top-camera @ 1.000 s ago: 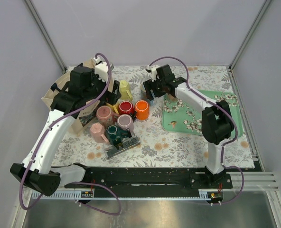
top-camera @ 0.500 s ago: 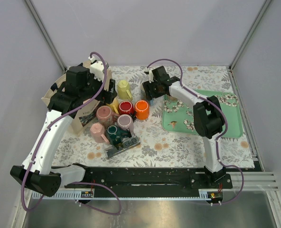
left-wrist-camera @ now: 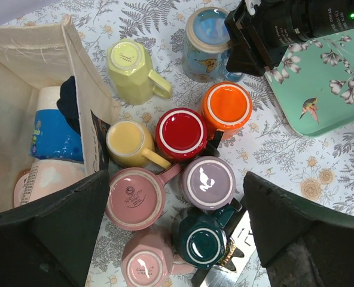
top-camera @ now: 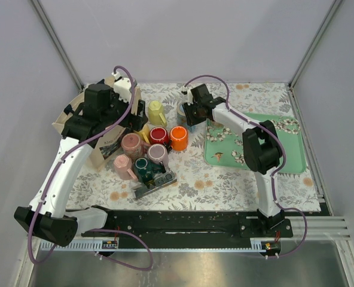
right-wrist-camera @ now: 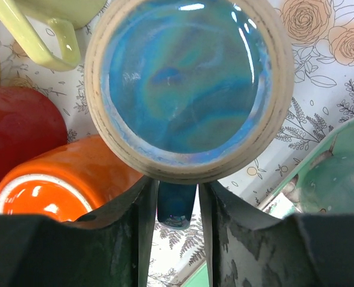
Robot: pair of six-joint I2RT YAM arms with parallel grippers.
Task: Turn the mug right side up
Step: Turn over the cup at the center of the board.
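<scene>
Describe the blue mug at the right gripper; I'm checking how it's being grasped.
The blue mug is glossy ceramic, pale blue with a butterfly print. It stands upside down on the floral tablecloth, its iridescent blue base up and ringed by a bare beige foot. Its darker blue handle sits inside the right gripper, whose fingers are still partly open around it.

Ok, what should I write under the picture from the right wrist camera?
Right gripper is closing around the handle of the upside-down blue mug, beside an orange mug.

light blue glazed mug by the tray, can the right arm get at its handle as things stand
Probably yes: the right gripper sits with a finger on each side of the handle of the light blue glazed mug, nothing between. The orange ceramic mug crowds one side.
</scene>
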